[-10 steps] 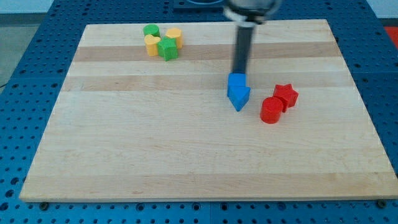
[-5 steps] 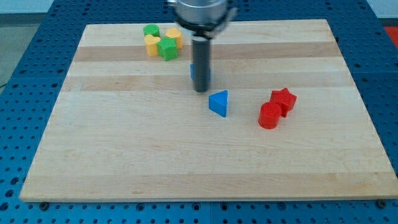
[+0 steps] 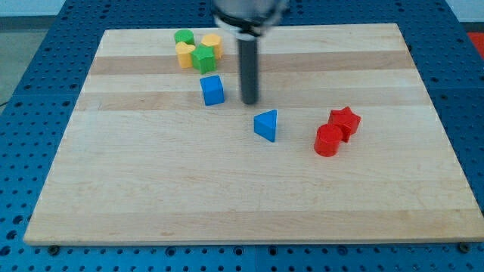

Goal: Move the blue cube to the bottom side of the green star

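Note:
The blue cube (image 3: pixel 212 90) sits on the wooden board just below and slightly right of the green star (image 3: pixel 203 58), with a small gap between them. My tip (image 3: pixel 249 102) is down on the board to the right of the blue cube, apart from it, and above the blue triangle (image 3: pixel 266 125). The green star is packed in a cluster at the view's top left with a green cylinder (image 3: pixel 184 37), a yellow heart-like block (image 3: pixel 184 54) and a yellow cylinder (image 3: pixel 212 42).
A red star (image 3: pixel 345 122) and a red cylinder (image 3: pixel 327 141) touch each other at the view's right. The wooden board (image 3: pixel 151 189) lies on a blue perforated table (image 3: pixel 23 113).
The blue cube has been pushed up and left, away from the blue triangle, to just below the green star. The blue triangle slid left a little. My tip ended to the cube's right.

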Controlling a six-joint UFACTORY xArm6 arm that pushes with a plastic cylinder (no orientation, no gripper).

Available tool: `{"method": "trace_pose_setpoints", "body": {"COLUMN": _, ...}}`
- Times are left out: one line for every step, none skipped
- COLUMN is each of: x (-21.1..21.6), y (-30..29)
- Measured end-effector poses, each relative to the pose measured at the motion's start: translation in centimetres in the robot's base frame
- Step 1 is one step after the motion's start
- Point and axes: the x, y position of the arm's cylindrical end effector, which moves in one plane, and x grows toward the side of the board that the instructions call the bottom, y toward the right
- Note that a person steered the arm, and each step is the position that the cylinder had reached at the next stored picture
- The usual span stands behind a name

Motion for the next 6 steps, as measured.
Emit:
{"method": "trace_pose_setpoints", "body": {"x": 0.3, "y": -3.7}}
{"method": "trace_pose_setpoints", "body": {"x": -2.1, "y": -7.1}}
{"method": "trace_pose_setpoints", "body": {"x": -5.0, "y": -7.5}}
{"method": "trace_pose_setpoints", "body": {"x": -4.1, "y": -6.9}}
{"method": "trace_pose_setpoints", "body": {"x": -3.0, "y": -0.3}}
{"method": "trace_pose_setpoints", "body": {"x": 2.0, "y": 5.8}}
